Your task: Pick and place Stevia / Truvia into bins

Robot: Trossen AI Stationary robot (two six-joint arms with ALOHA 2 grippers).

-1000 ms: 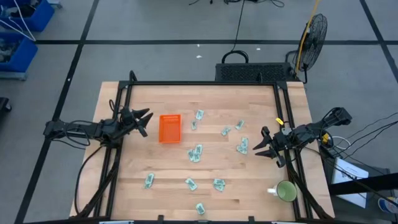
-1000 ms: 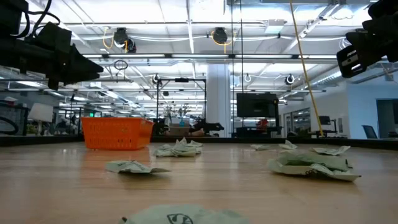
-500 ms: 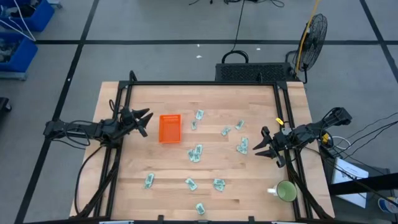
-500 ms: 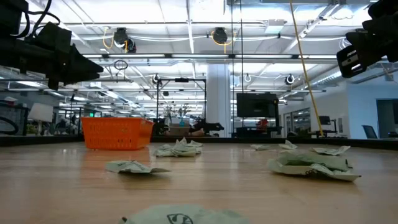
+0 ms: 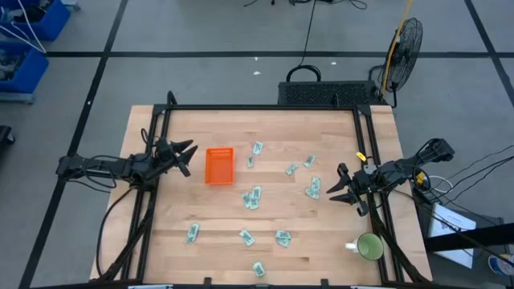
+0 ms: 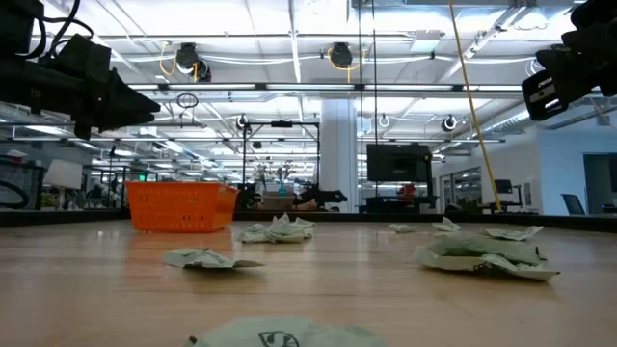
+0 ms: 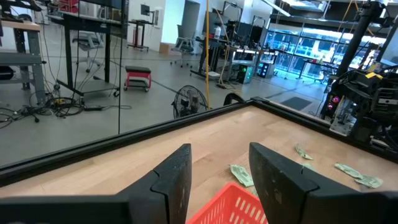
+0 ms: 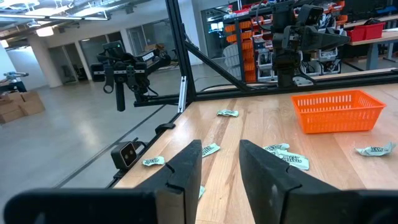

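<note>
Orange bin [image 5: 219,165], scattered sachets [image 5: 252,197], both grippers empty

Green mug [image 5: 370,247], floor fan [image 5: 405,42]

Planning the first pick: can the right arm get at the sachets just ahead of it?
Probably yes: the right end effector is open and the nearby sachets lie uncovered with nothing between.

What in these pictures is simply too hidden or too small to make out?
- Inside of the orange bin: in the low view its wall hides the floor.
- Print on the sachets: too small in the high view.
- Nearest sachet: cut off by the bottom edge in the low view.
- Green mug's contents: too small from above.
</note>
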